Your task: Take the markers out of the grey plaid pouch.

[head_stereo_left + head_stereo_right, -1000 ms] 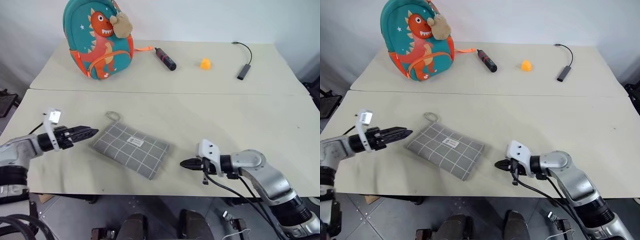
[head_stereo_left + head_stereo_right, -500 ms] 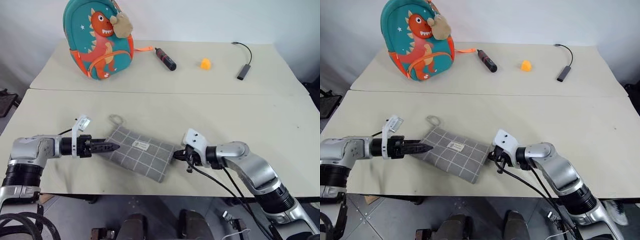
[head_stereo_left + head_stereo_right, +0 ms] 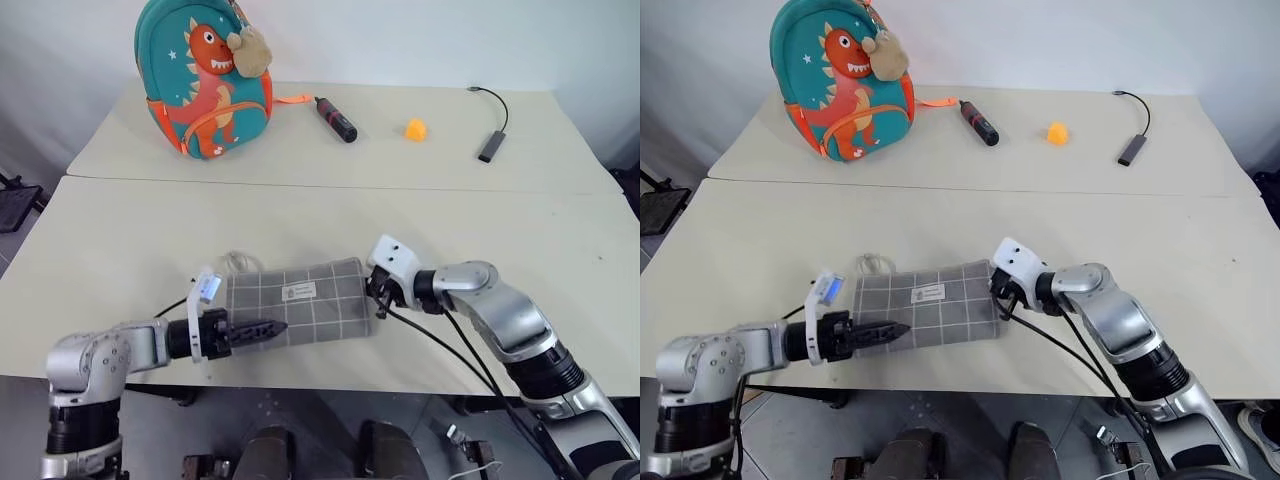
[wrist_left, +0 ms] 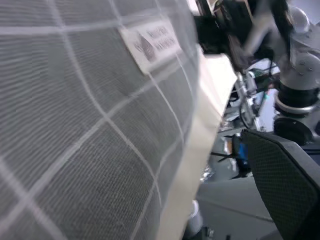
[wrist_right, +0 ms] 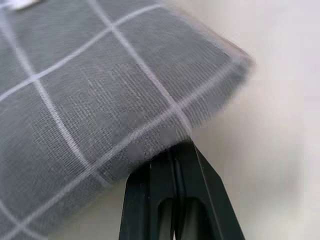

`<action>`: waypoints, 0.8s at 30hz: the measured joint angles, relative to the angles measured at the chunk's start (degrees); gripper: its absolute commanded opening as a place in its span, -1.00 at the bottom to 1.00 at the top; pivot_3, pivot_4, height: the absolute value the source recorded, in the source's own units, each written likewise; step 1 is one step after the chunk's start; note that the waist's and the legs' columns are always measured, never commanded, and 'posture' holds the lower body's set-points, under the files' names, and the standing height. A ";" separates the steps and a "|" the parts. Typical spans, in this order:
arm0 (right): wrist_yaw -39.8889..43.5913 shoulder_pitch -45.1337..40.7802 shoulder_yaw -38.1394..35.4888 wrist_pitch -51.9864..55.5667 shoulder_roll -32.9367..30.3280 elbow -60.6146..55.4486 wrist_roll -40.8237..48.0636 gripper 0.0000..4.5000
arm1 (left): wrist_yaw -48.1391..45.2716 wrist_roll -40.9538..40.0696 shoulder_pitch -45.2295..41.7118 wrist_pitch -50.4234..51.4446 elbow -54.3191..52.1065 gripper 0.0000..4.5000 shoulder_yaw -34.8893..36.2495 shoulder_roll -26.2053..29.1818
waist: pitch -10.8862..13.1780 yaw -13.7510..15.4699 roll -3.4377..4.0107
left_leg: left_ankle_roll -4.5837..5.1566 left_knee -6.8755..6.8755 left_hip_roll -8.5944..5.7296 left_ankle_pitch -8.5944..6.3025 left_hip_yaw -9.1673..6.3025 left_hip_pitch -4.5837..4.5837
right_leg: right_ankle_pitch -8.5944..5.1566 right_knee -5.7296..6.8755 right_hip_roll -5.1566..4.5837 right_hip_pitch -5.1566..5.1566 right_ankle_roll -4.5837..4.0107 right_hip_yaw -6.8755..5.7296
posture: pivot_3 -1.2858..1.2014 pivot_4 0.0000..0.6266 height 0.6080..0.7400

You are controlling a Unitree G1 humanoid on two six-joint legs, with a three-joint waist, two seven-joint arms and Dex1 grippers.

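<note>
The grey plaid pouch [image 3: 295, 302] has swung round since a second ago, from slanted to lying roughly parallel to the tabletop's [image 3: 520, 250] near edge, zipped, left of centre. My left gripper [image 3: 262, 328] has come in from the left; its fingers, spread wide and holding nothing, reach over the pouch's near edge. My right gripper [image 3: 374, 290], fingers pressed together and empty, touches the pouch's right end. Along the far edge: teal dinosaur backpack [image 3: 205, 75], black stick [image 3: 332, 118], orange object [image 3: 414, 128], cable adapter [image 3: 490, 143].
</note>
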 measured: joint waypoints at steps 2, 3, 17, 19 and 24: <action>0.29 0.12 -1.33 -1.83 -0.38 1.56 0.08 -0.99 | 2.75 -1.10 0.74 1.46 -1.46 1.00 1.93 -1.63 | 0.00 -0.02 0.00 | 0.00 0.01 0.00 0.00 -0.07 -0.01 | 0.00 0.00 0.01 0.00 0.00 0.00 | 0.03 -0.52 1.00; 0.82 0.49 -2.24 -3.02 -1.39 1.96 0.22 -0.99 | 4.04 -1.72 1.27 2.10 -2.39 1.00 3.00 -2.19 | 0.00 0.00 0.00 | 0.00 0.01 0.00 0.00 -0.08 -0.01 | 0.00 0.00 0.00 0.00 0.00 0.00 | 0.03 -0.52 1.00; 11.20 2.36 -2.61 -17.10 3.78 2.37 5.05 -0.99 | 8.99 -6.48 2.90 6.01 0.60 1.00 13.66 0.45 | 0.00 -0.90 0.01 | -0.14 0.04 0.15 -0.06 -0.09 0.06 | -0.03 0.02 0.18 -0.01 -0.06 0.07 | 0.03 -0.52 1.00; 11.82 2.33 -1.32 -18.20 3.67 4.71 3.44 -0.99 | 8.94 -6.73 2.37 6.02 2.95 1.00 14.71 1.81 | 0.00 -0.57 0.00 | -0.13 0.07 0.13 -0.07 -0.11 0.04 | -0.02 0.02 0.17 0.00 -0.08 0.05 | 0.03 -0.52 1.00; 12.81 0.84 1.08 -24.46 3.47 9.02 -1.03 -0.99 | 7.93 -6.57 -1.36 6.70 9.49 1.00 12.52 8.67 | -0.02 -0.53 0.03 | -0.15 0.04 0.14 -0.07 -0.10 0.11 | -0.03 0.05 0.18 0.00 -0.11 0.07 | 0.03 -0.52 1.00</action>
